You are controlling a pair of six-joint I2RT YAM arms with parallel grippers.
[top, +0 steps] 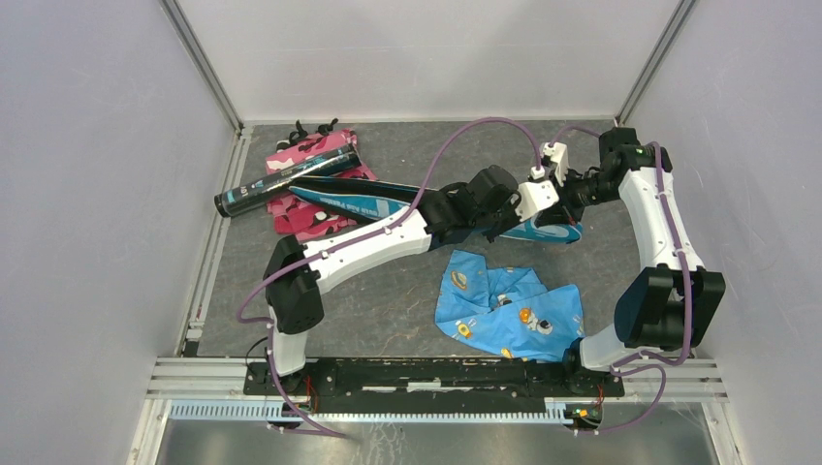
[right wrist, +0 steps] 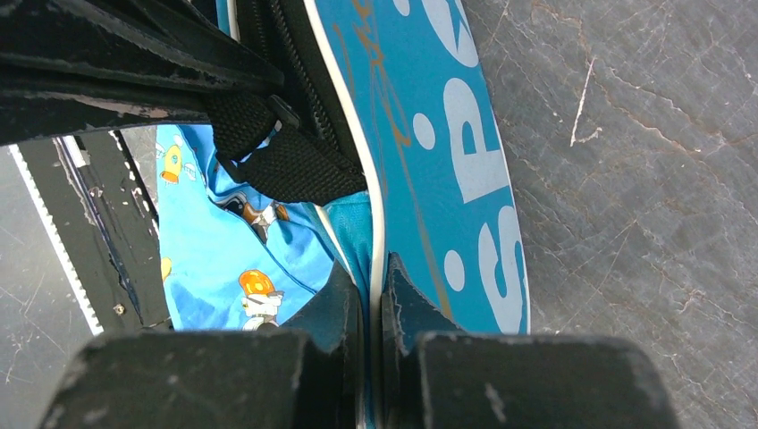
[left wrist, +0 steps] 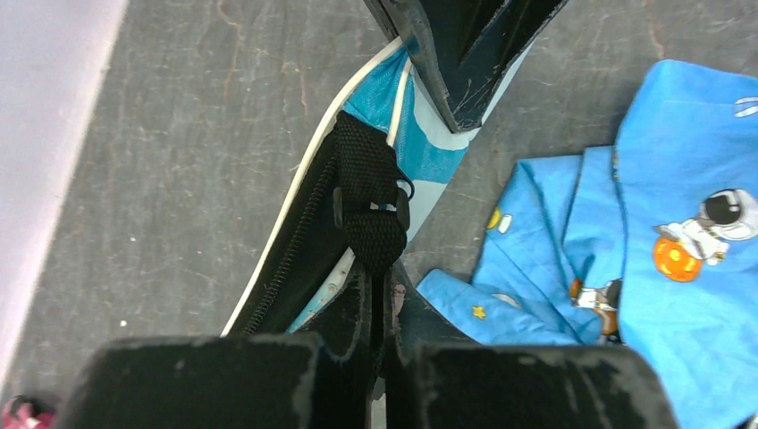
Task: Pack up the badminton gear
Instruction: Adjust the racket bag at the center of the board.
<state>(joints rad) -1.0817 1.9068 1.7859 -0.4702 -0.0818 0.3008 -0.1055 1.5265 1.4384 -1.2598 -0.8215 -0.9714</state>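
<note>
near, cartoon-print cloth (top: pixel 509 315). mid-table, left gripper (left wrist: pixel 380 295) and right gripper (right wrist: pixel 374 286) face each other, both pinching the wide end of the sport cover (right wrist: pixel 447 179), whose long axis runs away leftward to the black tube (top: pixel 281 184) on the pink bag (top: pixel 310 221).

White block letters "SP", then part of "O", on the blue racquet cover (right wrist: pixel 447 179); black tube (top: pixel 281 186) print illegible
</note>
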